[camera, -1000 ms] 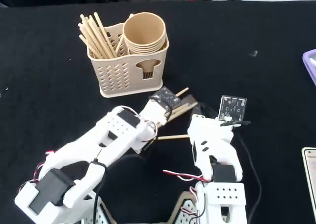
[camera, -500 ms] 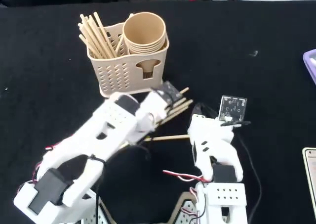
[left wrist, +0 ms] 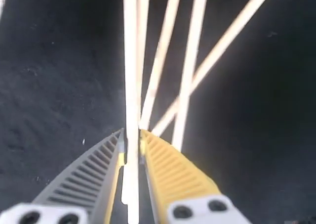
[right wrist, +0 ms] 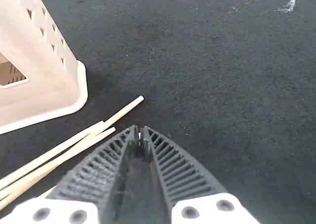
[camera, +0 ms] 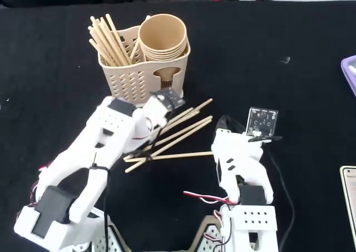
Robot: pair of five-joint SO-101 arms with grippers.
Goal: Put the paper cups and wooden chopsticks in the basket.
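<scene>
left gripper clamped on one chopstick, loose chopsticks fanned on table ahead of it, basket just beside it holding cups and upright chopsticks, right gripper closed, empty, near loose tips

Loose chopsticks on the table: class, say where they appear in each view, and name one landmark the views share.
High view: loose chopsticks lie fanned in front of the basket.
Left wrist view: fanned ahead of the left gripper, one pinched.
Right wrist view: beside the basket's base, near the right gripper.
Shared landmark: the black table.
</scene>
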